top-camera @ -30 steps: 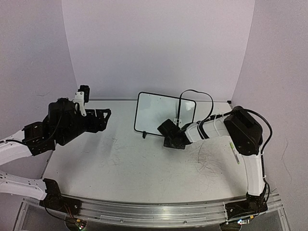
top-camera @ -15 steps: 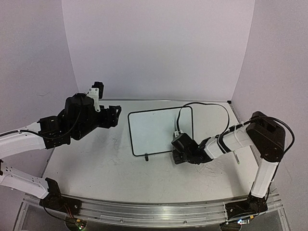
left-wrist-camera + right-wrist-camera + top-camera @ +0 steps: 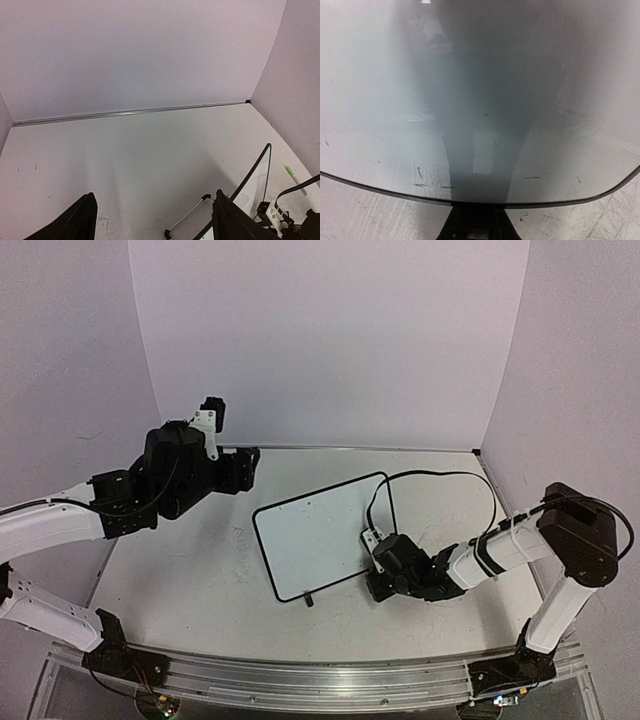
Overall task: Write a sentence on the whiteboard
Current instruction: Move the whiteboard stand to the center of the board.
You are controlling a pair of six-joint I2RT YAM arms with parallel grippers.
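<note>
Black-framed whiteboard (image 3: 310,540) mid table (image 3: 200,580), its right edge clamped tight in the right claw (image 3: 370,575); left claw (image 3: 245,468) gapes empty.

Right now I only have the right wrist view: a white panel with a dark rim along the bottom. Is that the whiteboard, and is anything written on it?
Observer: Yes. From above, the whiteboard lies askew in the middle of the table, and no green writing shows on it.
Operator: Where is the left arm?
Observer: The left fingers hover beyond the board's far left corner, spread wide, with nothing between them.
Operator: Any pen around?
Observer: The left wrist view shows a green-tipped pen lying on the table, off to the board's right.
</note>
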